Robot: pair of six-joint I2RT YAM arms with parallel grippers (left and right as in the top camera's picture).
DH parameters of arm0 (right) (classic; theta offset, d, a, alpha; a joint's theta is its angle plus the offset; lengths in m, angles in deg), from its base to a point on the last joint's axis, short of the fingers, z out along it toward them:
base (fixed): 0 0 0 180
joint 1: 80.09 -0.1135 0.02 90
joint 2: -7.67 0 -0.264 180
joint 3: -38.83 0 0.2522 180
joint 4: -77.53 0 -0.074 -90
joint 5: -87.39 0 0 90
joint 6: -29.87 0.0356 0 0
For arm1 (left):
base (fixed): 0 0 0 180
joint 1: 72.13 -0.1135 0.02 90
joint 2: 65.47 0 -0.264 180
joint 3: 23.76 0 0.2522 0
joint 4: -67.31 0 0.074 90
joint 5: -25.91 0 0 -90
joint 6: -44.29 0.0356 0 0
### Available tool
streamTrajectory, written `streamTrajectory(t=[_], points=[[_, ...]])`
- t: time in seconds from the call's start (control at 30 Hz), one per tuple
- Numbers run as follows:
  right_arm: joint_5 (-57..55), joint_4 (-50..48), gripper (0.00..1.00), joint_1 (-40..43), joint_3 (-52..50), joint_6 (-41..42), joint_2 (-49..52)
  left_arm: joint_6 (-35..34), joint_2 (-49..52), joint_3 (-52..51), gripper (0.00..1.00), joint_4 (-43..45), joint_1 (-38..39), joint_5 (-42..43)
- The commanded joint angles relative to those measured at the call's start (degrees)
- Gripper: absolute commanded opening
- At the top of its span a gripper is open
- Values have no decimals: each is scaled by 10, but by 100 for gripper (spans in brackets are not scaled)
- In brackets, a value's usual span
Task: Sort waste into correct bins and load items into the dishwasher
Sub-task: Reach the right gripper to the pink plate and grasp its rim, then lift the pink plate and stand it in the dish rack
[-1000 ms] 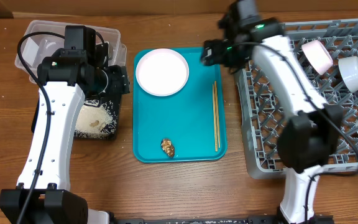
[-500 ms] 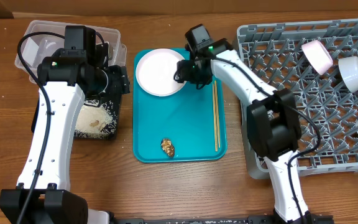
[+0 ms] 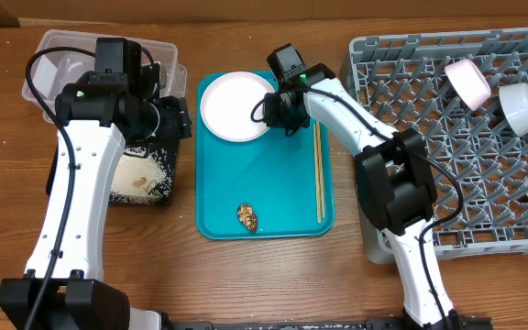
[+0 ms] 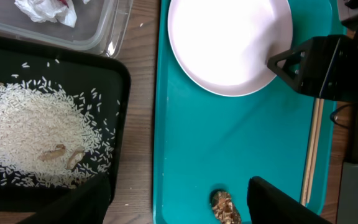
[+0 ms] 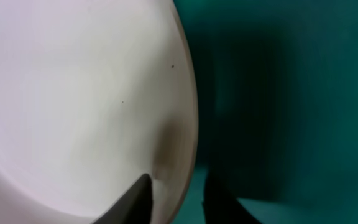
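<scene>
Two-finger right gripper (image 5: pixel 176 199) parted narrowly, empty, straddling the rim of the white plate (image 5: pixel 73 93); contact unclear | plate body lies flat to one finger's side on teal tray (image 5: pixel 278 93) | chopsticks (image 3: pixel 318 170) just past the other finger, lengthwise along the tray | left gripper (image 4: pixel 179 199) wide open, empty, farther from the plate | dish rack (image 3: pixel 447 137) beyond.

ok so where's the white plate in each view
overhead: white plate left of centre, in the upper-left corner of the teal tray.
left wrist: plate at top centre, cut off by the top edge.
right wrist: plate fills the left half.
shared landmark: the teal tray under it.
</scene>
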Motion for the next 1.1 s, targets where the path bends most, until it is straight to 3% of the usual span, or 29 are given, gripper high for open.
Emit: streamTrajectory(t=[0.0, 0.17, 0.4, 0.6, 0.8, 0.93, 1.07], points=[[-6, 2, 17, 3, 1, 7, 12, -3, -3, 9, 73, 0, -1, -3], [-6, 4, 5, 31, 1, 7, -17, -3, -3, 9, 73, 0, -1, -3], [-10, 19, 4, 88, 1, -19, -94, -2, -3, 9, 73, 0, -1, -3], [-47, 67, 4, 146, 1, -117, -208, -1, -4, 9, 74, 2, -1, -3], [-277, 94, 4, 181, 1, -181, -307, -1, -3, 9, 74, 2, -1, -3], [-633, 153, 4, 181, 0, -122, -321, -1, -3, 9, 74, 5, -1, -3], [-679, 160, 4, 190, -24, -77, -318, -1, -3, 9, 74, 7, -1, -3]])
